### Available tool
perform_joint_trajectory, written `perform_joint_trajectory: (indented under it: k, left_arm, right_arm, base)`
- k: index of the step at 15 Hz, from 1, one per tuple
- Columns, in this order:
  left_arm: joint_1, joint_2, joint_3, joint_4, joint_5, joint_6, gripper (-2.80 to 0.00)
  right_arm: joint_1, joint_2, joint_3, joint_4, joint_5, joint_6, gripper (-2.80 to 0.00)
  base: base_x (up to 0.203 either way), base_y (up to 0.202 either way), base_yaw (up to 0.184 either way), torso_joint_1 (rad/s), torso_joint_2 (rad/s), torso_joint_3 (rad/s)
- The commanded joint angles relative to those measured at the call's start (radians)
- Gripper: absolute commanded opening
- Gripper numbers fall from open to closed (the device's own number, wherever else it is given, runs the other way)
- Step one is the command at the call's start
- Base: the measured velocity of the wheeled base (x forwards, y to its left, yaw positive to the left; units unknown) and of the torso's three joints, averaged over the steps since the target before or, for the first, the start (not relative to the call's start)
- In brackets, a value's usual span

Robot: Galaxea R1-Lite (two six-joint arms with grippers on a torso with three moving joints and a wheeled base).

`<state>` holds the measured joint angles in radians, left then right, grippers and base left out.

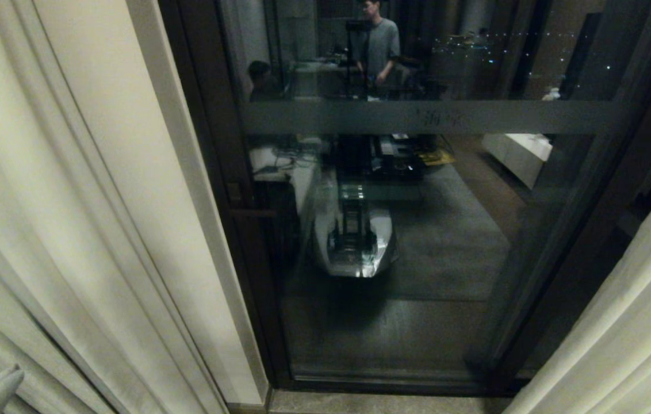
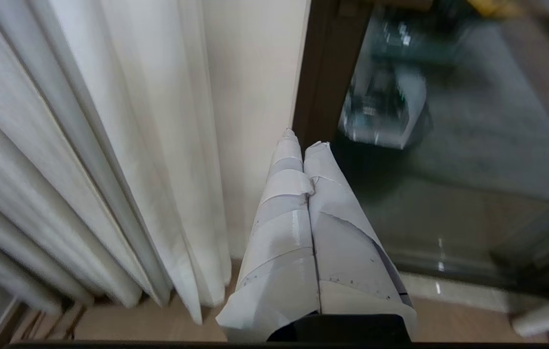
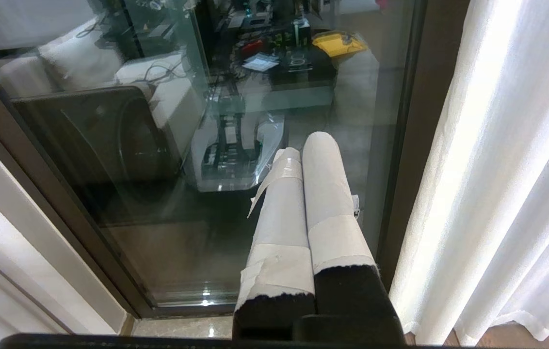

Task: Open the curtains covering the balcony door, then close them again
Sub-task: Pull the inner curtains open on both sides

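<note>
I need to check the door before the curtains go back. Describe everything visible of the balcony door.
The balcony door is a tall glass pane in a dark brown-black frame, with a frosted band running across it. It stands uncovered between the left curtain and the right curtain. The glass mirrors the room, the robot and two people. Nothing touches it.

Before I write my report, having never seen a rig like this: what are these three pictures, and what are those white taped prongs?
It is a two-armed robot on wheels facing a tall dark-framed glass balcony door. One picture comes from its head, two from cameras on its wrists. The white taped prongs are its grippers: the left gripper is beside the left cream pleated curtain panel, the right gripper near the right cream panel. Both are shut and hold nothing. The curtains stand drawn apart. The machine and people in the glass appear to be reflections.
</note>
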<state>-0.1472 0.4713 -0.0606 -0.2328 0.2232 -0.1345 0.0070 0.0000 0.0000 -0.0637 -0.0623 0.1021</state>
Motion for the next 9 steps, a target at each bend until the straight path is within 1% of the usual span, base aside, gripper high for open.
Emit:
perform_joint_trajectory:
  k: [1,2,3,4,5,6,7,9]
  left_arm:
    - [-0.01,-0.19,0.045,0.032,0.007,0.018,-2.8]
    - [-0.007,-0.19,0.056,0.05,-0.007,0.058,-2.8]
    - [0.008,-0.187,0.06,0.064,-0.055,0.081,-2.8]
    - [0.024,-0.186,0.06,0.086,-0.124,0.1,-2.8]
    - [0.06,-0.185,0.061,0.121,-0.206,0.125,-2.8]
    - [0.107,-0.186,0.061,0.143,-0.262,0.153,-2.8]
    - [0.145,-0.203,0.061,0.157,-0.262,0.174,-2.8]
    - [0.166,-0.265,0.061,0.195,-0.247,0.182,-2.8]
  right_arm:
    - [0.0,0.0,0.0,-0.001,-0.001,0.001,-2.8]
    - [0.001,0.0,0.0,-0.001,-0.001,0.001,-2.8]
    - [0.001,0.0,0.0,-0.001,-0.001,0.001,-2.8]
    - [-0.001,0.0,0.0,-0.001,-0.001,0.001,-2.8]
    - [-0.001,0.0,0.0,-0.001,-0.001,0.001,-2.8]
    - [0.0,0.0,0.0,-0.001,-0.001,0.001,-2.8]
    - [-0.001,0.0,0.0,-0.001,-0.001,0.001,-2.8]
    - [0.001,0.0,0.0,-0.001,-0.001,0.001,-2.8]
  base:
    - [0.0,0.0,0.0,0.0,0.0,0.0]
    - [0.0,0.0,0.0,0.0,0.0,0.0]
    - [0.0,0.0,0.0,0.0,0.0,0.0]
    - [0.0,0.0,0.0,0.0,0.0,0.0]
    - [0.0,0.0,0.0,0.0,0.0,0.0]
    - [0.0,0.0,0.0,0.0,0.0,0.0]
    - [0.0,0.0,0.0,0.0,0.0,0.0]
    - [0.0,0.0,0.0,0.0,0.0,0.0]
